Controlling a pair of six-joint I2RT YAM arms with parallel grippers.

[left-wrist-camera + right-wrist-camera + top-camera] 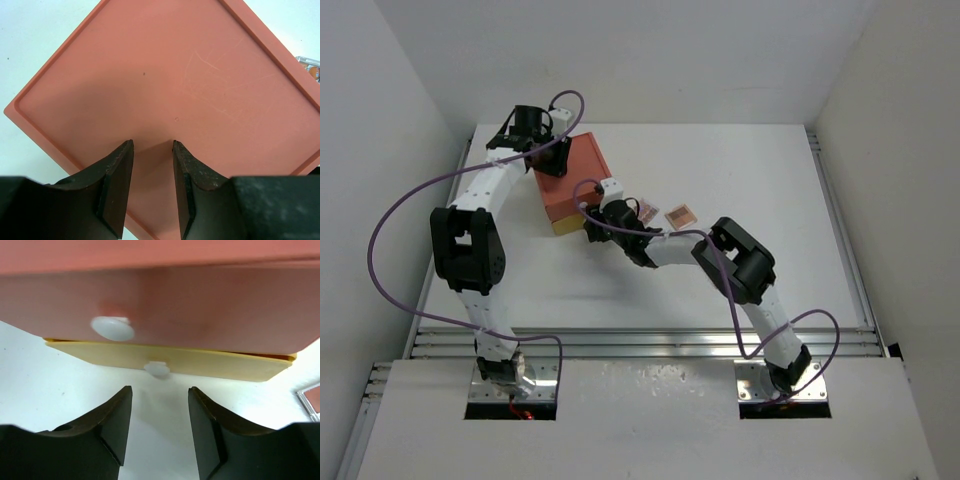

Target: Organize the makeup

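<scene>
Two small square eyeshadow palettes lie on the white table right of the drawer box, one in the open and one partly under my right arm. A palette corner shows at the right edge of the right wrist view, and a sliver shows in the left wrist view. My right gripper is open and empty, low over the table, just in front of the yellow drawer's white knob. My left gripper is open over the box's orange top. No brushes or pencils are in view.
The orange drawer box stands at the back left. Its upper orange drawer has a white knob. The lower yellow drawer sticks out slightly. White walls enclose the table.
</scene>
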